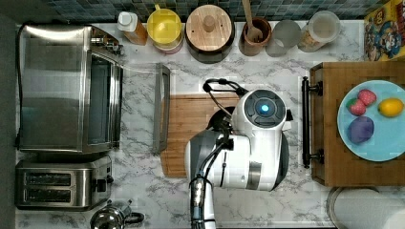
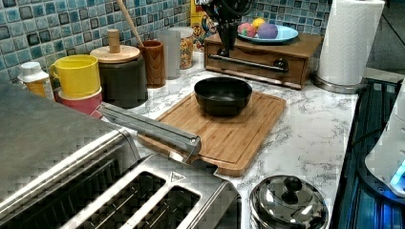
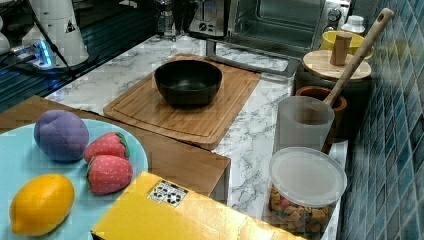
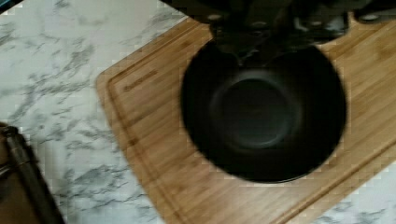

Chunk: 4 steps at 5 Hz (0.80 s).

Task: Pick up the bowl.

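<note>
Marble counter [image 2: 305, 129] is what I'm working over, with blue tile [image 2: 28, 33] along its back edge. On my bamboo board [image 2: 229, 129] the black bowl [image 2: 222, 95] sits upright near the middle. The gripper [image 4: 275, 28] hangs above it; I cannot tell its state.

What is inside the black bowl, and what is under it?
The bowl looks empty; its plain inside shows in the wrist view. It sits on a wooden cutting board. The patch of board right beneath it is covered.
</note>
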### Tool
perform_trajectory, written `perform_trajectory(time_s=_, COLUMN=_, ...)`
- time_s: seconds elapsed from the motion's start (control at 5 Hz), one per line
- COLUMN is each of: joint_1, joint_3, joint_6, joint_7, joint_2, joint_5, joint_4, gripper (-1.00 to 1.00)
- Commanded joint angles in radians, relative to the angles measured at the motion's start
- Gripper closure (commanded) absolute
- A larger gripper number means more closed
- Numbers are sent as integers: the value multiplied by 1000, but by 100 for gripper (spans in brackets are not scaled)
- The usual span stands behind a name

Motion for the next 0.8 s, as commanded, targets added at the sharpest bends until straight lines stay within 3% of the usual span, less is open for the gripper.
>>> perform_trajectory(time_s=0.2, joint_1=-50, joint_3=-16, joint_6=55, joint_7=20, joint_2=-75, joint_5=-79, joint_4=-140, gripper=0)
perform_trajectory(time_s=0.8, joint_1=-100, joint_3=-39, joint_6=274, joint_7=90, joint_2=-89, joint_5=-65, joint_4=-289, gripper=0)
